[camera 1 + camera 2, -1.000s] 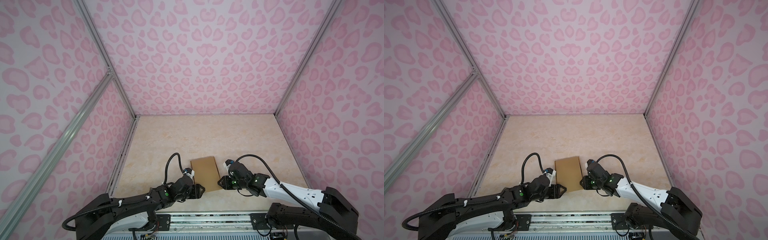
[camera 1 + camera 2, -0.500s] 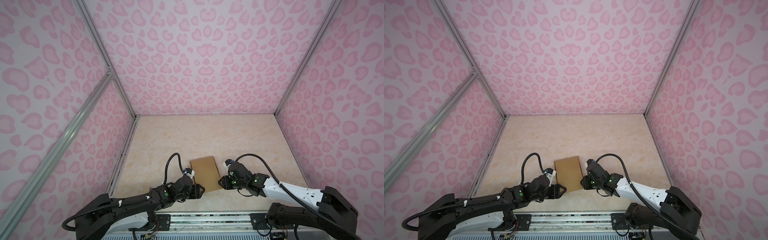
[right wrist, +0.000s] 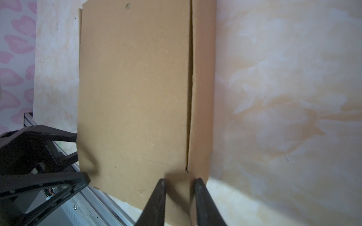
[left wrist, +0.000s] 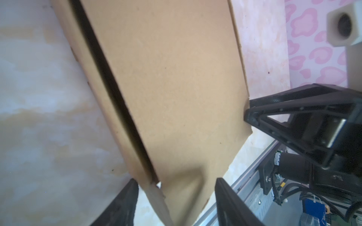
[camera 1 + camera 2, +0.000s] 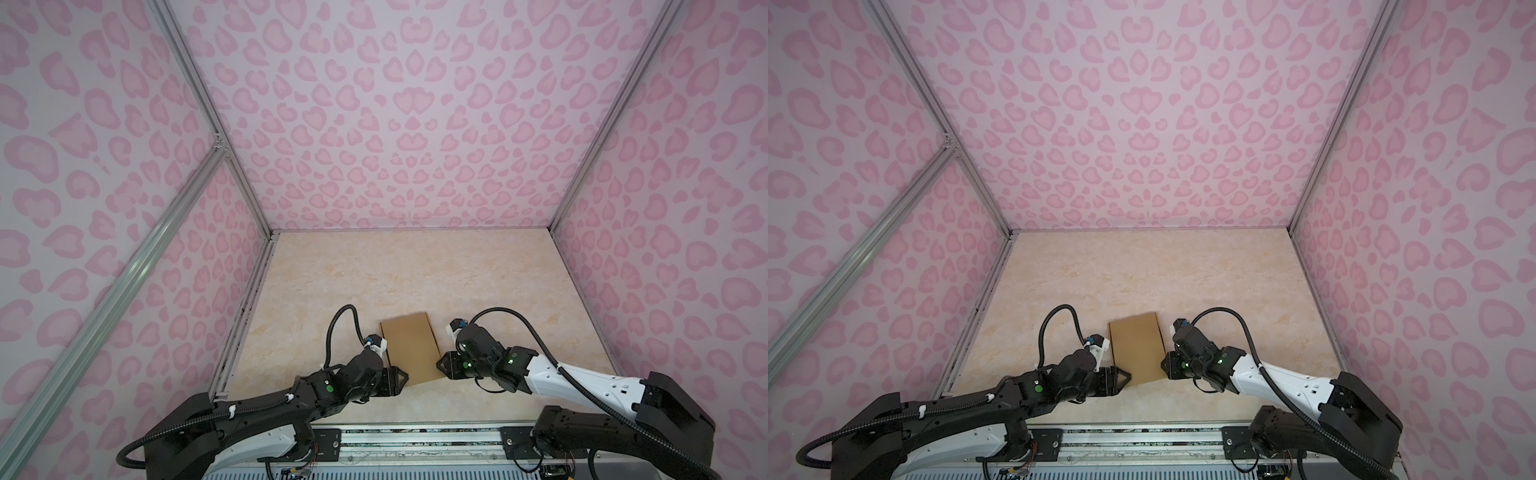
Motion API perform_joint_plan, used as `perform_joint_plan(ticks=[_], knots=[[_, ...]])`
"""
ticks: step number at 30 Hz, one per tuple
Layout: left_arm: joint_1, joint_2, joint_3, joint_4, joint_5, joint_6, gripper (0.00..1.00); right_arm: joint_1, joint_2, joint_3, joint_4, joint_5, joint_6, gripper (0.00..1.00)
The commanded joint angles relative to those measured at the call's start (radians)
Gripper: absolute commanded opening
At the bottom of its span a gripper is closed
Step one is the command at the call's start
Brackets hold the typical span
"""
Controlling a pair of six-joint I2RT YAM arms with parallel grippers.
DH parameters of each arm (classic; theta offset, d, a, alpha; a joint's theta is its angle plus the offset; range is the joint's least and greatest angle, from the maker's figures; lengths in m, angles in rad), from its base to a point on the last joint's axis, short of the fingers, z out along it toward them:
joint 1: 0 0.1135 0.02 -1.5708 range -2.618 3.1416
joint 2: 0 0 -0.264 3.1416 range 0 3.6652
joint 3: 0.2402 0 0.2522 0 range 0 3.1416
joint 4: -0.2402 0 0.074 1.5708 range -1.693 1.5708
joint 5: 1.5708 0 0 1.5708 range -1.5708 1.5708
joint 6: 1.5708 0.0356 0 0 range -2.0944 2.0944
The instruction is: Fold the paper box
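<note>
While both arms reach in from the front, the paper box (image 5: 411,353) lies flat on the bench (image 5: 374,270), nr the front edge & roughly ctr, its long side running away from the rig, turned slightly. Both top views show it plain brown, lid down, set btwn the two tools. The left tool (image 5: 404,377) meets the box's near-left corner w/ jaws spread wide. The left wrist view shows that corner btwn the two black fingers (image 4: 121,205), plus a dark gap along the lid's left edge above the side wall. The right tool (image 5: 439,366) sits at the near-right corner, jaws narrow & pinching cardboard there. In the right wrist view, brown board fills the slot btwn its fingers (image 3: 154,201), right by a thin seam where lid meets side wall. Pink blotch-print walls (image 5: 395,124) enclose the bench on 3 sides.
</note>
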Motion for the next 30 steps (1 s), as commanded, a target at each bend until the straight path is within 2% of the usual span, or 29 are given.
perform_joint_plan(ticks=[1, 9, 17, 21, 26, 30], knots=[[0.010, -0.034, 0.021, -0.049, -0.026, 0.025, 0.65, -0.001, 0.005, -0.001, 0.013, 0.012, -0.004, 0.27], [0.058, -0.109, 0.051, -0.167, -0.038, 0.082, 0.66, -0.004, -0.002, 0.003, 0.011, 0.018, -0.008, 0.27], [0.176, -0.134, 0.148, -0.332, -0.036, 0.187, 0.66, -0.010, -0.014, 0.012, -0.006, 0.024, -0.017, 0.28], [0.225, -0.050, 0.260, -0.417, -0.050, 0.265, 0.66, -0.018, -0.011, 0.019, -0.013, 0.019, -0.025, 0.28], [0.243, 0.115, 0.423, -0.529, -0.104, 0.365, 0.64, -0.019, -0.009, 0.022, -0.010, 0.019, -0.028, 0.28], [0.261, 0.234, 0.496, -0.567, -0.127, 0.418, 0.61, -0.021, -0.009, 0.022, -0.008, 0.018, -0.028, 0.28]])
